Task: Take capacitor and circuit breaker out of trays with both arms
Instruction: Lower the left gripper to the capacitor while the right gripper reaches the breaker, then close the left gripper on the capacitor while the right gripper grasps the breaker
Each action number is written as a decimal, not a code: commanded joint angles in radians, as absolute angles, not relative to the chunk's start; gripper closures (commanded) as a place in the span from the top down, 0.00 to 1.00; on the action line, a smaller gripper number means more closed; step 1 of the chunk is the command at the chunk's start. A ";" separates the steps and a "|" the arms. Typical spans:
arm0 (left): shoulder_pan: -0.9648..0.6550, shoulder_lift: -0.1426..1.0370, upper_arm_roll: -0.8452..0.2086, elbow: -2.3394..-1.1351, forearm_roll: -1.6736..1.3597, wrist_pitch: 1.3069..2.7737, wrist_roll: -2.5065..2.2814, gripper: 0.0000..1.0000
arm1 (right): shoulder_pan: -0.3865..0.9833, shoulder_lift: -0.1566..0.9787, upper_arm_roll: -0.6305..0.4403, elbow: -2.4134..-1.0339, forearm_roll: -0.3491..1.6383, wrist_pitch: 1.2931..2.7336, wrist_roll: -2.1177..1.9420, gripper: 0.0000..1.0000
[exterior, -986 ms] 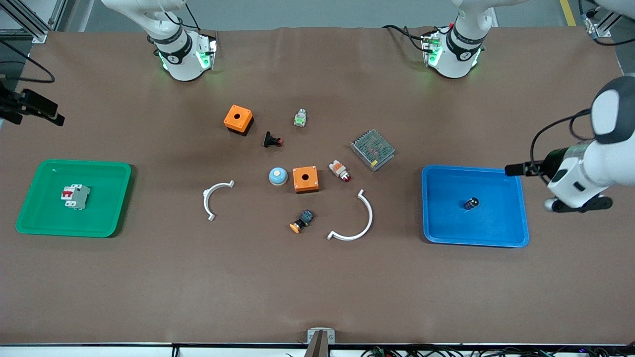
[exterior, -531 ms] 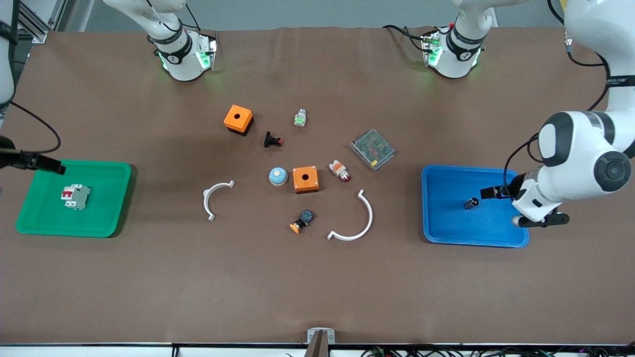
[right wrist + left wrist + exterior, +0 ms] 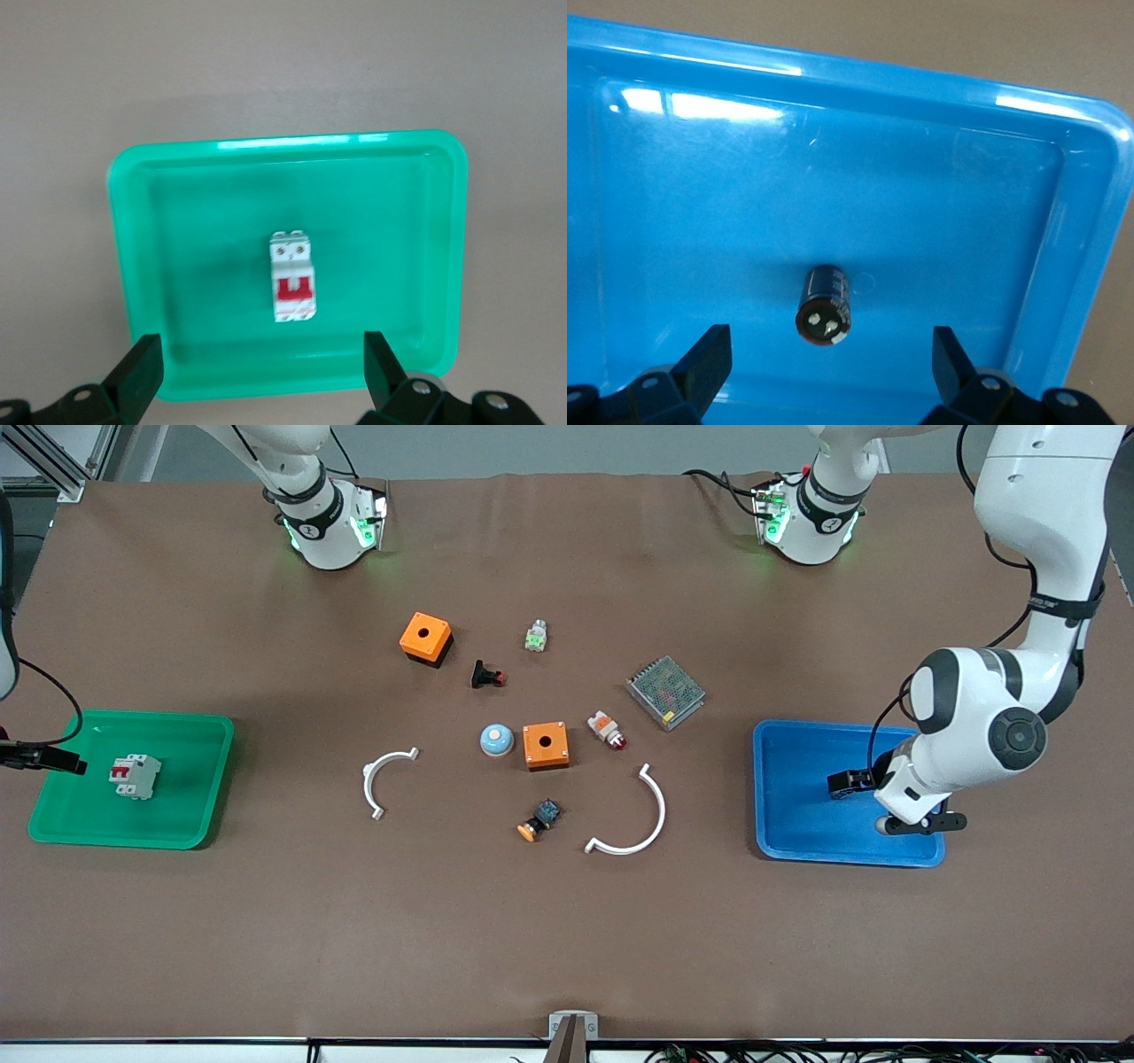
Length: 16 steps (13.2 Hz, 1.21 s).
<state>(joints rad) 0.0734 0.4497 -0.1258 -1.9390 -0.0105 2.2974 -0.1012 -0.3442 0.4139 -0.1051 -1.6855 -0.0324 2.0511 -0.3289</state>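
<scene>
The capacitor [image 3: 825,305], a tiny black cylinder, stands on end in the blue tray [image 3: 1090,266]; in the front view my left gripper hides it. My left gripper [image 3: 842,783] hangs open and empty over the blue tray [image 3: 797,841], its fingers [image 3: 709,363] spread to either side of the capacitor without touching it. The breaker [image 3: 135,776], a white-grey block with a red lever, lies in the green tray [image 3: 53,824]. My right gripper [image 3: 71,763] is open and empty over that tray's outer edge, and the breaker [image 3: 293,289] shows ahead of its fingers [image 3: 383,363].
Between the trays lie two orange boxes [image 3: 425,638] [image 3: 545,745], a black flared part [image 3: 486,676], a green-white part [image 3: 535,637], a mesh-covered unit [image 3: 665,692], a white-orange part [image 3: 606,729], a blue dome [image 3: 497,740], an orange-capped button [image 3: 539,820] and two white arcs [image 3: 383,781] [image 3: 633,824].
My left gripper has come down over the capacitor in the blue tray. My right gripper has moved toward the front camera, reaching the green tray's edge beside the breaker.
</scene>
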 commanded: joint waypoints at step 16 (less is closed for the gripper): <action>0.071 0.488 -0.127 -2.043 0.087 2.488 -0.107 0.49 | -0.414 0.595 -0.087 -1.850 0.130 2.386 -0.604 0.34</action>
